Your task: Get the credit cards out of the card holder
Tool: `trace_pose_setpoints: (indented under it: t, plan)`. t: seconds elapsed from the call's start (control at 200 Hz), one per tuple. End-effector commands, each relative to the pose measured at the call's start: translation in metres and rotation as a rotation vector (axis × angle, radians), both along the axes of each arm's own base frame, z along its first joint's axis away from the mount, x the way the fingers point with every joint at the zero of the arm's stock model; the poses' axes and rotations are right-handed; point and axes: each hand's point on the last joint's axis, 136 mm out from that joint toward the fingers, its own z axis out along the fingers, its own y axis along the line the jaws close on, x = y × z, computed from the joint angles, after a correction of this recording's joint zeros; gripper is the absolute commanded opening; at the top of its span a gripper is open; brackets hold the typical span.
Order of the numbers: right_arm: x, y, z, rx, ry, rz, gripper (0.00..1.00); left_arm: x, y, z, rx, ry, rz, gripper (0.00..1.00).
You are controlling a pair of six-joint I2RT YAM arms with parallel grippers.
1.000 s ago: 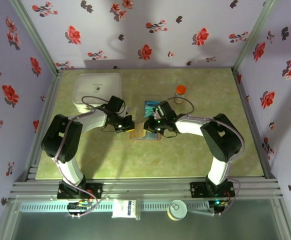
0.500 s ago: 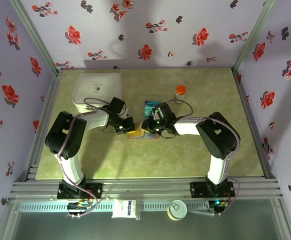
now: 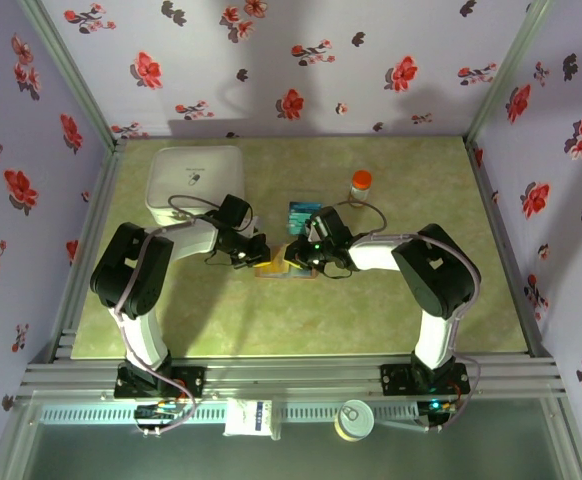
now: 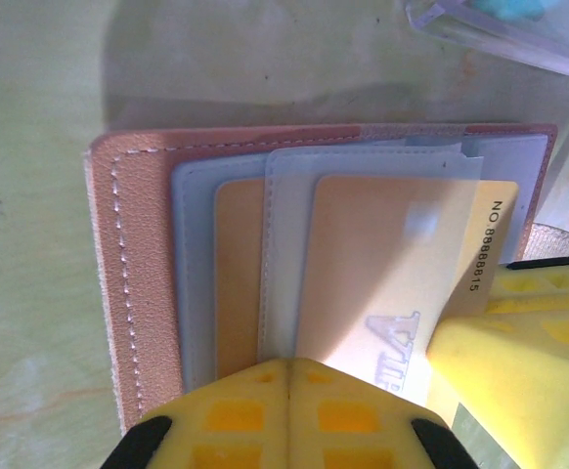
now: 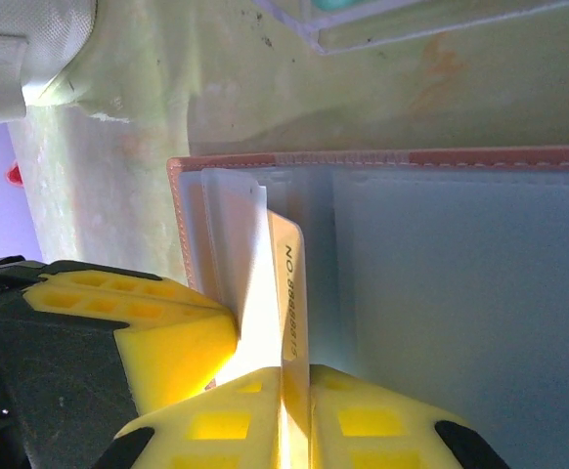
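— Where is the card holder (image 4: 143,293) found?
— It is laid open in the middle of the table (image 3: 371,320). The left gripper (image 4: 286,381) is pressed together at its edge.
— And the right gripper (image 5: 294,386)?
— A pale yellow card (image 4: 392,264), partly out of its pocket, is pinched by it.

The card holder (image 3: 283,268) lay in the middle of the table (image 3: 271,320). A credit card (image 4: 402,264) sat in one of its pockets, partly poking out. Just behind the holder lay a tray (image 3: 304,213), with a little bottle (image 3: 361,186) to its right. A big container (image 3: 197,184) sat at the back left.
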Motion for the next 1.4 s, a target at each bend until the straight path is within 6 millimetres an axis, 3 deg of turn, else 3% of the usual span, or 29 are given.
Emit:
trace_pose_setpoints:
  t: [0.0, 0.59, 0.99, 1.24, 1.395]
  plan:
    - [0.000, -0.008, 0.004, -0.022, -0.017, -0.013, 0.15, -0.009, 0.018, -0.022, 0.096, 0.050, 0.007, 0.00]
    - [0.000, -0.008, 0.011, -0.010, -0.026, -0.011, 0.10, -0.009, 0.019, -0.021, 0.101, 0.051, 0.007, 0.00]
    - [-0.003, -0.022, 0.015, -0.059, -0.039, -0.020, 0.09, -0.010, 0.021, -0.023, 0.109, 0.057, 0.006, 0.00]
    - [-0.005, -0.043, 0.033, -0.177, -0.086, 0.002, 0.04, -0.007, 0.020, -0.016, 0.099, 0.051, 0.005, 0.00]
    - [-0.004, -0.046, 0.054, -0.230, -0.148, 0.079, 0.01, 0.002, 0.011, 0.008, 0.052, 0.013, 0.007, 0.04]
